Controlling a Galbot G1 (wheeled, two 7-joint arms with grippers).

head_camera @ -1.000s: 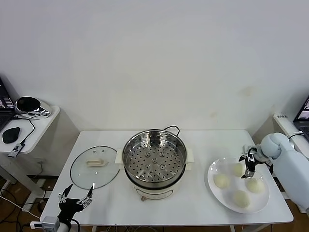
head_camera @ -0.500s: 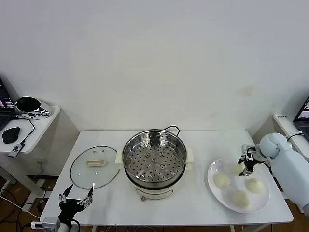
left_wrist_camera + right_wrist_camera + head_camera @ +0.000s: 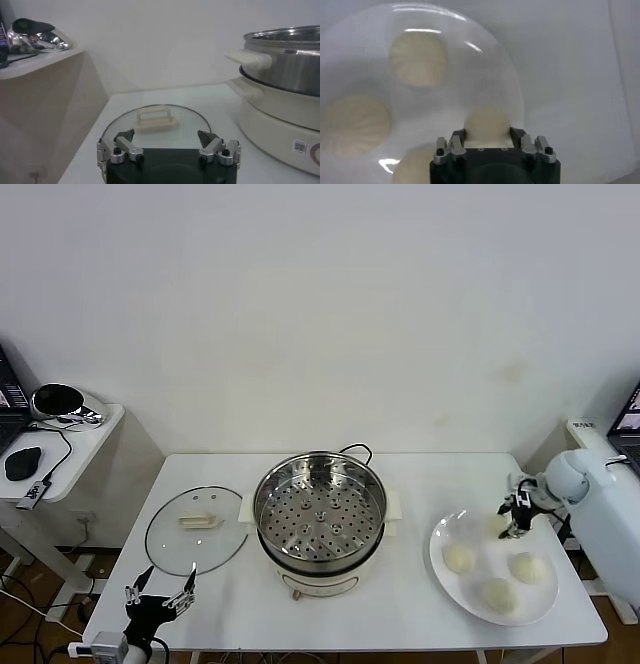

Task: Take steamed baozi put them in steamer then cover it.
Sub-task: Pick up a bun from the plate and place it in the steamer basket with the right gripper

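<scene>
Centrally, in the head view, the steamer (image 3: 320,524) is seen: a round shiny steel pot with a perforated tray, on a cream-white base with side handles, standing on a white table (image 3: 410,609). The cover (image 3: 196,530), clear glass with a metal rim and a cream bar handle, lies flat just left of the steamer. A flat white plate (image 3: 446,584) is set right of the steamer, with three smooth creamy steamed baozi (image 3: 459,558) lying on it. The right gripper (image 3: 515,522) is placed over the plate's far edge, right of the steamer. The left gripper (image 3: 158,598) is held low at the table's near edge, left of the steamer, fingers spread apart.

In the left wrist view, the left gripper (image 3: 168,148) is shown spread wide and empty, with the cover (image 3: 156,125) just beyond it and the steamer (image 3: 282,95) beside.

In the right wrist view, the right gripper (image 3: 487,134) is closed around a round pleated bun (image 3: 487,125) at the glossy plate (image 3: 517,95) rim.
</scene>
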